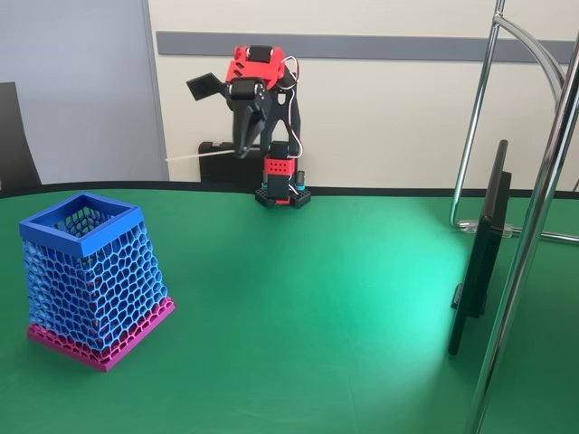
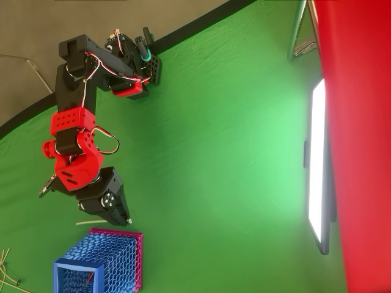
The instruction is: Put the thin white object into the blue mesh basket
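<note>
While the basket (image 1: 92, 278) stands near the table's (image 1: 308, 325) left edge in the fixed view, the stick (image 1: 201, 156) juts level to the left, pinched at its right end between the gripper's (image 1: 242, 149) closed fingers, raised above the far edge.
</note>
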You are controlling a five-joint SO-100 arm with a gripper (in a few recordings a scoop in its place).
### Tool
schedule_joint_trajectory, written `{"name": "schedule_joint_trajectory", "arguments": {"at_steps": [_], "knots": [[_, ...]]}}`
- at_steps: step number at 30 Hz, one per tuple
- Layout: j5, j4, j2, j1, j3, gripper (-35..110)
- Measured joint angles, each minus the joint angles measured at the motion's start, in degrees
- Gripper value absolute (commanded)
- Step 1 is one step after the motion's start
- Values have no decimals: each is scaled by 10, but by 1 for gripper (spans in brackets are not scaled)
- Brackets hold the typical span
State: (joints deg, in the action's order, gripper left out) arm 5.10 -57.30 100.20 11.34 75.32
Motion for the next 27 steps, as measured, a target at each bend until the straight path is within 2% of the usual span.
{"name": "schedule_joint_trajectory", "arguments": {"at_steps": [15, 27], "knots": [[-18, 154, -100, 87, -93, 1], [106, 182, -243, 133, -272, 1]]}}
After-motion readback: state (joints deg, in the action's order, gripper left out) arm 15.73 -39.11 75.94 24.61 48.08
